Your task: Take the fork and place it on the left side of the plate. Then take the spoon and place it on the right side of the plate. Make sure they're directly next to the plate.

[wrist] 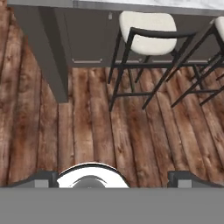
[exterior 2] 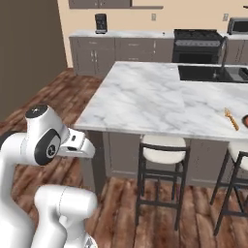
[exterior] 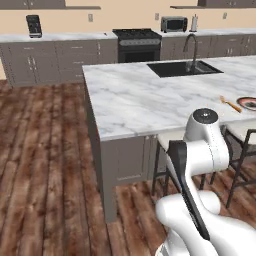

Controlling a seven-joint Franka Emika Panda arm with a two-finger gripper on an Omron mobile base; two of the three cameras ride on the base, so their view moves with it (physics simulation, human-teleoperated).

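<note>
The slim orange fork (exterior: 230, 104) lies on the marble island near its right end, also seen in the right base view as the fork (exterior 2: 231, 119). Just right of it, the plate (exterior: 248, 103) with its orange-red rim is cut off by the frame edge; a sliver of the plate (exterior 2: 245, 119) shows in the right base view too. The spoon is out of view. My gripper (wrist: 113, 180) is open with nothing between its fingers. It points down at the wood floor in front of the island, well short of the fork and below the counter top.
The marble island counter (exterior: 135, 100) has a black sink (exterior: 182, 68) with a faucet (exterior: 192, 47) at its far side. Bar stools (exterior 2: 162, 150) stand along the near edge, beside the arm. A stove (exterior: 138, 42) and cabinets line the back wall.
</note>
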